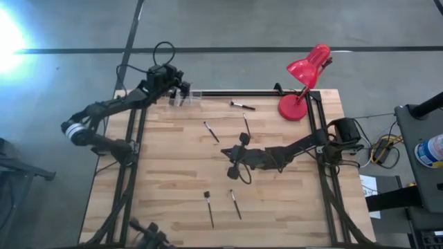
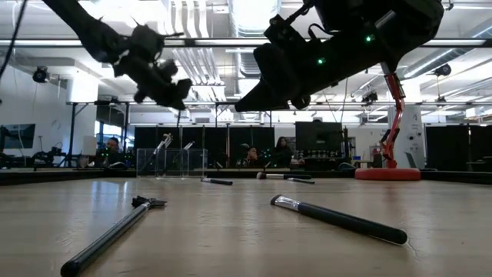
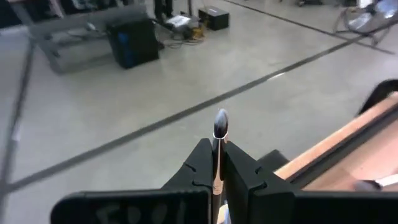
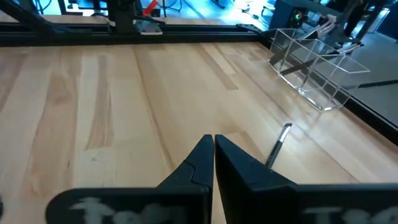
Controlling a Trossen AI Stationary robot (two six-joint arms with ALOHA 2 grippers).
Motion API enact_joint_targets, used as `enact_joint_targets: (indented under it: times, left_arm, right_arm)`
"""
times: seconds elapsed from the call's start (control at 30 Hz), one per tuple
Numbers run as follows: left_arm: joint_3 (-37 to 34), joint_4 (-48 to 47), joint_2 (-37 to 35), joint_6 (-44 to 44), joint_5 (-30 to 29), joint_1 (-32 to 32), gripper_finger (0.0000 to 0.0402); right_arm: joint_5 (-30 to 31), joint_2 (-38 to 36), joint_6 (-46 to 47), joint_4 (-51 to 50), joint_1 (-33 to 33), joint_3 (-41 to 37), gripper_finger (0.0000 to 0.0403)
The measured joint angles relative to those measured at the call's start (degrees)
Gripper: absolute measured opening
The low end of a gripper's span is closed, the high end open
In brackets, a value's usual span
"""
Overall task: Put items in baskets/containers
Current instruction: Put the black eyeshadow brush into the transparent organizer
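Thin dark brushes lie scattered on the wooden table: one (image 1: 243,105) near the far edge, two (image 1: 210,131) toward the middle, two (image 1: 208,208) near the front edge. Another brush (image 3: 219,146) stands upright, pinched in the left gripper (image 3: 216,168). The clear compartments (image 1: 191,96) sit at the far edge, holding some brushes.
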Motion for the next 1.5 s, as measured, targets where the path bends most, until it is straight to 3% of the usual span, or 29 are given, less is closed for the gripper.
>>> enact_joint_targets:
  times: [0.3, 0.87, 1.17, 1.5]
  left_arm:
    - [0.0, -0.4, 7.4, -0.9, 0.9, 0.2, 0.0012]
    - [0.0, -8.1, 6.7, -1.2, -0.5, 0.5, 0.0014]
    - [3.3, -16.2, 6.6, -1.8, -0.5, 0.5, 0.0101]
    - [6.7, -23.6, 0.0, 1.0, 2.1, -1.6, 0.0105]
  right_arm:
    - [0.0, 0.0, 0.0, 0.0, 0.1, 0.0, 0.0008]
    - [0.0, 0.0, 0.0, 0.1, 0.1, 0.0, 0.0008]
    - [0.0, 0.0, 0.0, 0.1, 0.1, 0.0, 0.0008]
    - [0.0, 0.0, -0.3, -0.1, 0.1, 0.0, 0.0008]
